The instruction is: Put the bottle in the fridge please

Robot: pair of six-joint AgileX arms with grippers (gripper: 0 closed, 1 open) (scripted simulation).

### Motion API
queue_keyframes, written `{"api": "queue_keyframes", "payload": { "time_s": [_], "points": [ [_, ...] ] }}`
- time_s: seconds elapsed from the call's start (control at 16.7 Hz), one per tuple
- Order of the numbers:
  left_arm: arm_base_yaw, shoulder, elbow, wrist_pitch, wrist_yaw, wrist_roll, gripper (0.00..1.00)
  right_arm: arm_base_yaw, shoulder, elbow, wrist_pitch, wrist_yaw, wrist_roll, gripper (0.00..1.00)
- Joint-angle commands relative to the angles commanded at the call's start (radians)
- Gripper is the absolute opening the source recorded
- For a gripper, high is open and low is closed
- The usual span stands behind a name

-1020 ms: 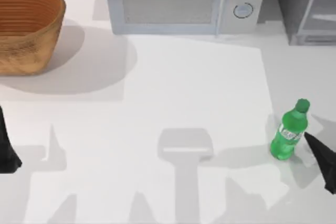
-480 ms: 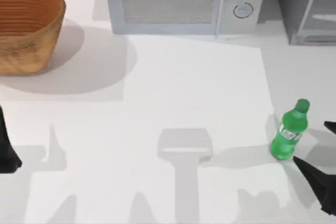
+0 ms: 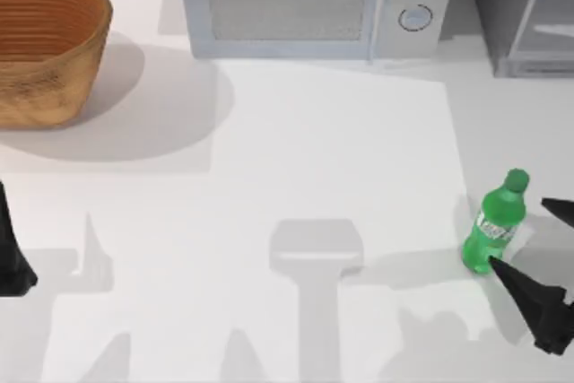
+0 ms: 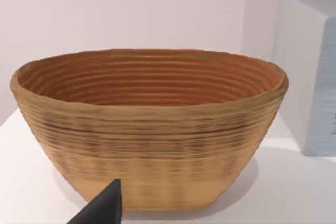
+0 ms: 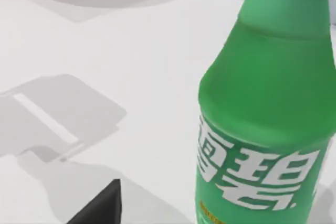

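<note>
Small translucent green plastic bottle stands upright near the surface's right edge, ungrasped. Right pincer spread, fingers just short of bottle, not closed. Grey boxy fridge at far right corner. Left pincer parked at left edge, state indeterminable. Grasp, transfer, placement remain.

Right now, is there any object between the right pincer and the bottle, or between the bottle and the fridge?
Nothing visible blocks either path. The right pincer is open with its fingers just short of the bottle. Bare table lies between the bottle and the fridge; the microwave stands left of that path.
</note>
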Motion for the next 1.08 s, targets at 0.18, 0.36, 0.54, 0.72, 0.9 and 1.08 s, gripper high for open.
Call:
{"api": "queue_keyframes", "payload": {
  "time_s": [0.18, 0.36, 0.54, 0.72, 0.9, 1.08],
  "points": [
    [0.000, 0.000, 0.000, 0.000, 0.000, 0.000, 1.00, 0.103, 0.069, 0.067, 0.026, 0.100, 0.036, 1.00],
    [0.000, 0.000, 0.000, 0.000, 0.000, 0.000, 1.00, 0.172, 0.117, 0.114, 0.041, 0.168, 0.059, 1.00],
    [0.000, 0.000, 0.000, 0.000, 0.000, 0.000, 1.00, 0.175, 0.119, 0.116, 0.041, 0.171, 0.060, 1.00],
    [0.000, 0.000, 0.000, 0.000, 0.000, 0.000, 1.00, 0.175, 0.119, 0.116, 0.041, 0.171, 0.060, 0.85],
    [0.000, 0.000, 0.000, 0.000, 0.000, 0.000, 1.00, 0.175, 0.119, 0.116, 0.041, 0.171, 0.060, 0.63],
    [0.000, 0.000, 0.000, 0.000, 0.000, 0.000, 1.00, 0.175, 0.119, 0.116, 0.041, 0.171, 0.060, 0.40]
  ]
}}
